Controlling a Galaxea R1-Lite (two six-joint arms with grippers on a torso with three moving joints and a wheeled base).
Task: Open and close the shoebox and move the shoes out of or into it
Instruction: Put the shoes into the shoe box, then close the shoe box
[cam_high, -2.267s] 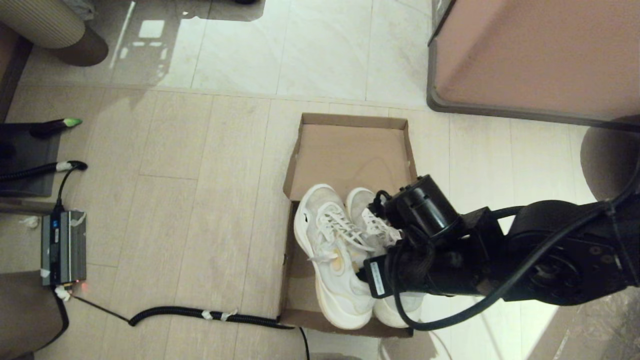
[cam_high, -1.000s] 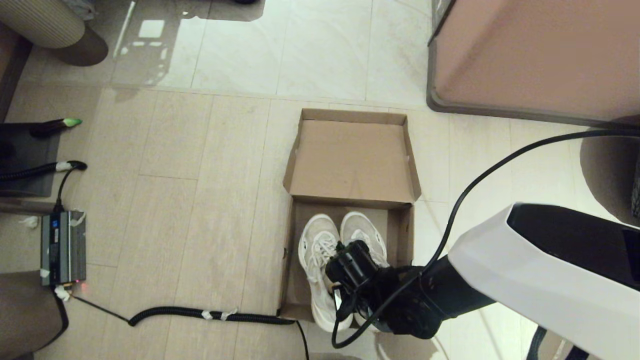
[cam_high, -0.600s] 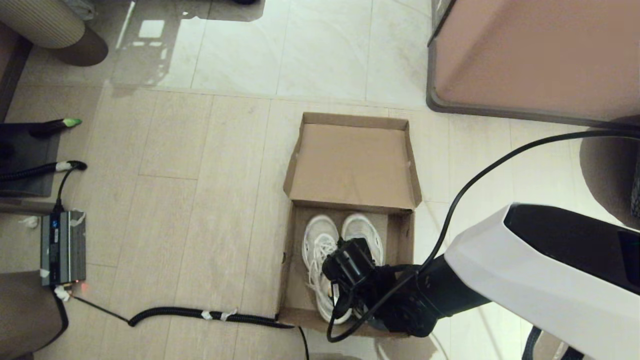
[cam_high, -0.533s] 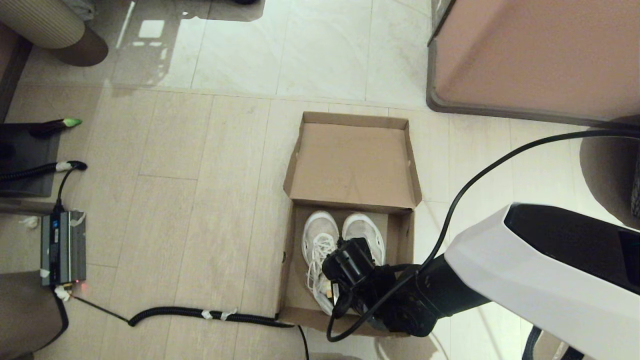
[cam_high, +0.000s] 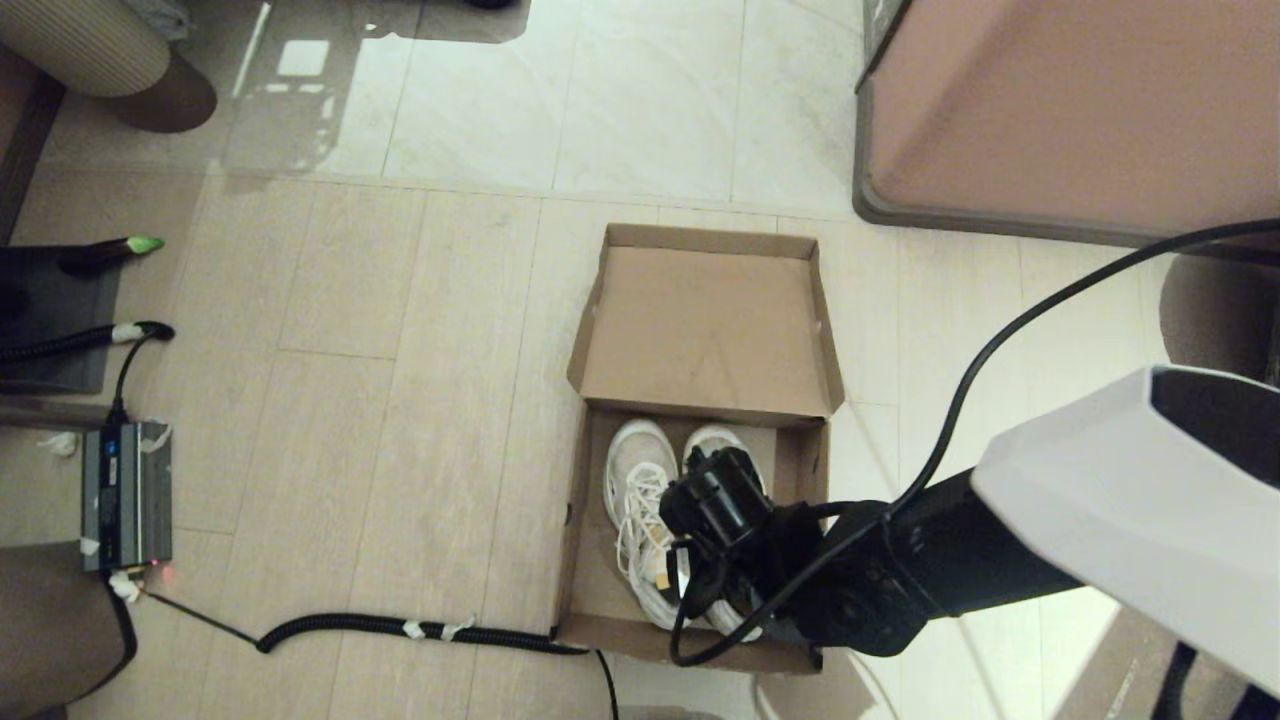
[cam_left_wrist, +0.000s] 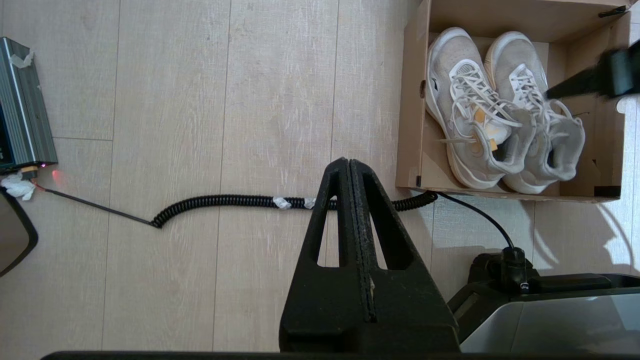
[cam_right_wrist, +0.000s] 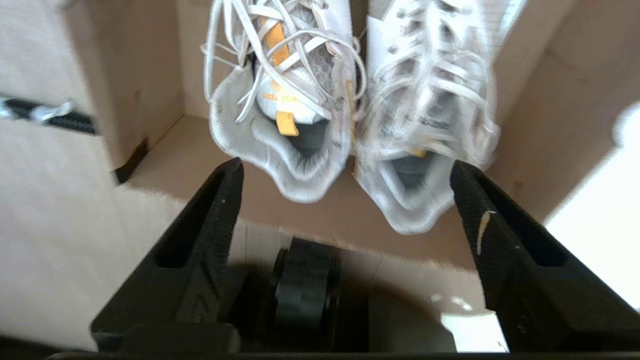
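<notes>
The brown cardboard shoebox (cam_high: 803, 470) stands open on the floor, its lid (cam_high: 700, 330) flipped back away from me. Both white and light-grey sneakers (cam_high: 638, 490) lie side by side inside it, toes toward the lid. My right gripper (cam_right_wrist: 345, 167) hangs open over their heel end (cam_right_wrist: 300, 170), its fingers (cam_right_wrist: 222, 200) spread wide and holding nothing. In the head view the right wrist (cam_high: 722, 497) hides those fingers. My left gripper (cam_left_wrist: 348, 162) is shut and empty above the floor, left of the box's near corner (cam_left_wrist: 417, 177).
A coiled black cable (cam_high: 400, 630) runs along the floor to the box's near left corner. A grey power unit (cam_high: 125, 495) sits far left. A large pinkish-brown cabinet (cam_high: 1070, 110) stands at the back right. My base (cam_left_wrist: 550, 310) is just on the near side of the box.
The right arm lowered the sneakers from above the box down into it and let go. In the last half second the wrist drew slightly up and toward the lid.
</notes>
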